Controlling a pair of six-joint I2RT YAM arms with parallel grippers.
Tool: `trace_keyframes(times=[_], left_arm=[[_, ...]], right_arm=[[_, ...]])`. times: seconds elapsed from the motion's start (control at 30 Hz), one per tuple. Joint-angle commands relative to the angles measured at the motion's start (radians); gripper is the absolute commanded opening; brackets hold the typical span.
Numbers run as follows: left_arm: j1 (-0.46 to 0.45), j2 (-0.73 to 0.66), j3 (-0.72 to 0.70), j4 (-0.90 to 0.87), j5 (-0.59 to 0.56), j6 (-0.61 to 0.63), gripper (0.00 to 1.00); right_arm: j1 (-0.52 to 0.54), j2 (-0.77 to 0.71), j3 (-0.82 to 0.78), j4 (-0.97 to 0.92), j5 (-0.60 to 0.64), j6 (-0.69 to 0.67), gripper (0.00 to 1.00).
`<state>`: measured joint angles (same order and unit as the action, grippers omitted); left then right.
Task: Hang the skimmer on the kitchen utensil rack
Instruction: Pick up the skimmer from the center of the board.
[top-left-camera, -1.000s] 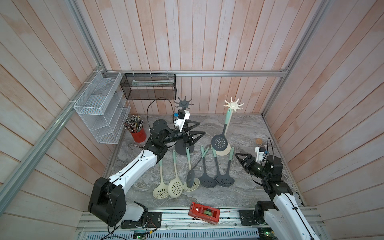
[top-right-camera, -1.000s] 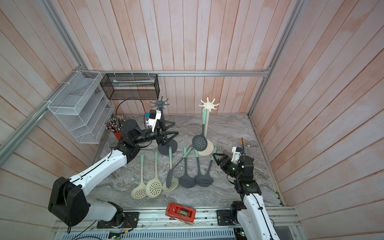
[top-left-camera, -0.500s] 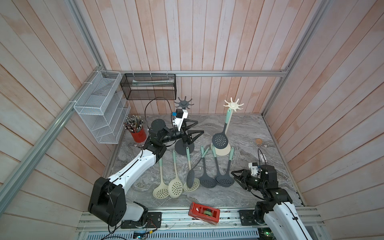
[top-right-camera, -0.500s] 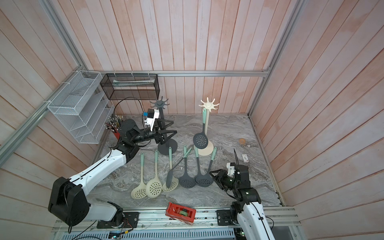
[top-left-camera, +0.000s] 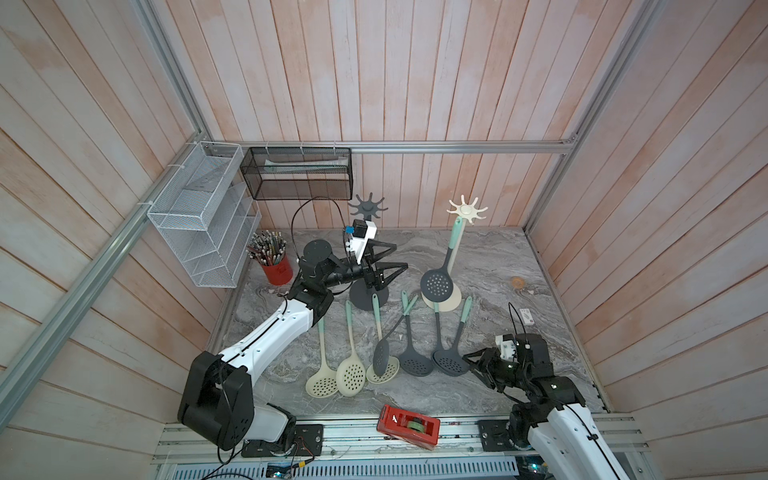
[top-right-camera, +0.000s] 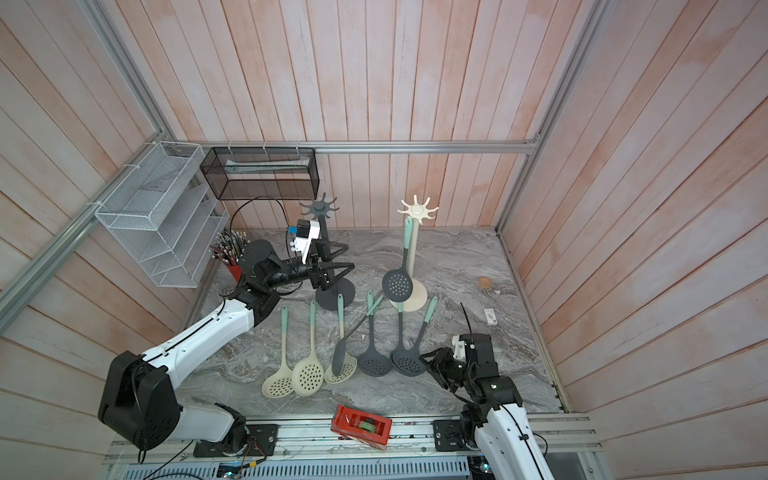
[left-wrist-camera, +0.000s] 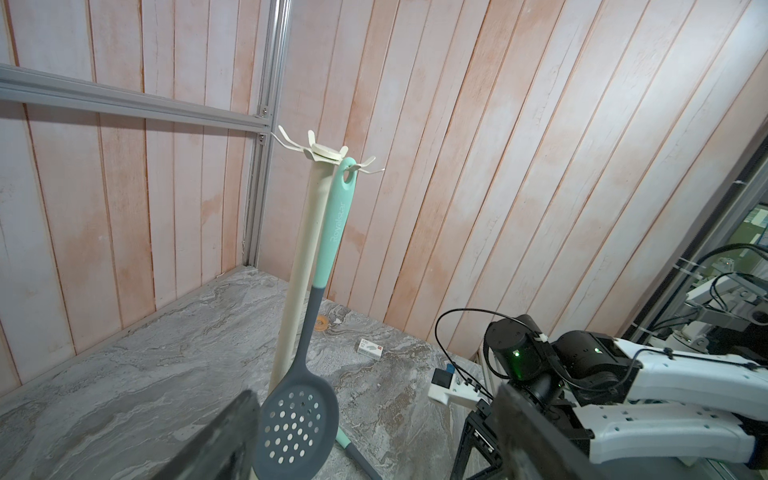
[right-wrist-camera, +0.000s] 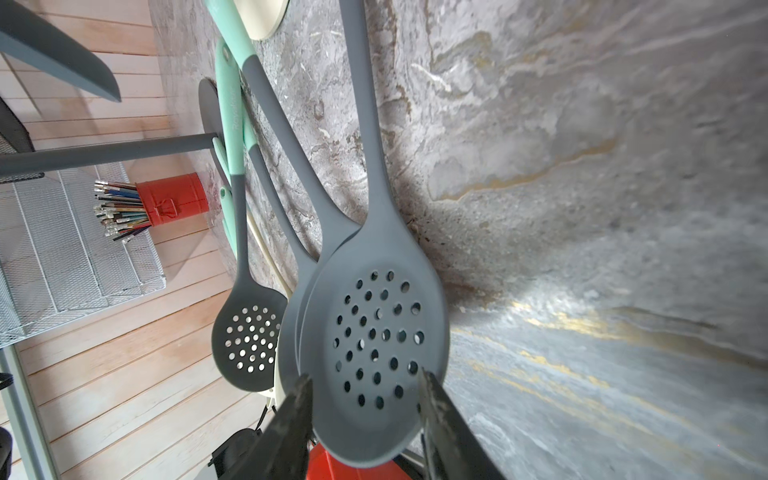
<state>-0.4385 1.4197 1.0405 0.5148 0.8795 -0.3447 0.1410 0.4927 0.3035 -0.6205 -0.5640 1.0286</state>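
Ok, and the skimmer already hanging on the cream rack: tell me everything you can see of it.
The skimmer has an oval dark grey head pierced with round holes, a slim grey neck and a mint green handle with pale lettering and an end hole. It looks like matte silicone. It hangs head down by that hole from one hook of the cream rack, close along the post, head low over the round base. Whether it touches post or base is unclear.

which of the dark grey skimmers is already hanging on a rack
The hanging skimmer on the cream rack: its mint handle is hooked on a prong. The other dark grey skimmers lie on the table.
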Motion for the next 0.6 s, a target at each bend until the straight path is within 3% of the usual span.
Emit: trace_keyframes(times=[0.0,0.17,0.57], left_arm=[[0.006,0.011,-0.017,0.032,0.010,-0.008,0.88],[0.006,0.022,-0.017,0.041,0.016,-0.014,0.88],[0.007,0.027,-0.023,0.053,0.018,-0.024,0.88]], right_arm=[[0.005,0.001,0.062,-0.071,0.054,-0.029,0.44],[0.005,-0.004,0.059,-0.082,0.043,-0.022,0.43],[0.008,0.051,-0.029,0.103,-0.037,0.026,0.43]])
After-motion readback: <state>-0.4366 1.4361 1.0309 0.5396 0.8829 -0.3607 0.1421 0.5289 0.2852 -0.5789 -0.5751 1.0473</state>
